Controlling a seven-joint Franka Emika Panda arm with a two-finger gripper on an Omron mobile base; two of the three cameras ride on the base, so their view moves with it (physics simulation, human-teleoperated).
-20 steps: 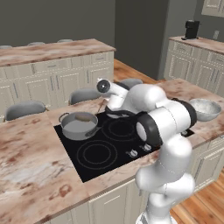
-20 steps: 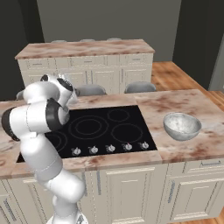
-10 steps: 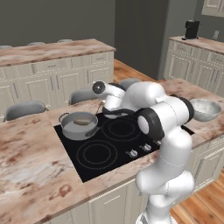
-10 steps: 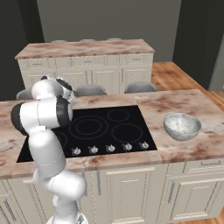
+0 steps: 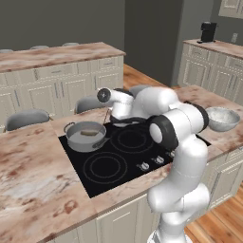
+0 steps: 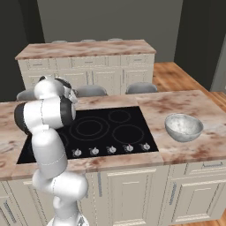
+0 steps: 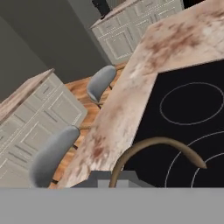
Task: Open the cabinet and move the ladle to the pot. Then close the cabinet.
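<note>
From the left base camera, the arm reaches over the black cooktop [image 5: 126, 154] with its gripper [image 5: 108, 112] at the back edge, just right of the grey pot [image 5: 85, 136] on the rear left burner; a thin dark line running down from the hand toward the pot's rim is the ladle [image 5: 105, 117], and a brown shape inside the pot is probably its bowl, though it is too small to be sure. The hand sits high and to the side so the long handle can slant down into the pot. From the right base camera, the arm's own bulk hides the pot, and a speckled grey bowl [image 6: 183, 127] stands well right of the cooktop [image 6: 114, 130]. In the hand camera, the ladle [image 7: 157, 151] arcs out from between the fingertips over the cooktop [image 7: 188, 127]; the jaws are clamped shut on its handle, holding it for the drop into the pot
</note>
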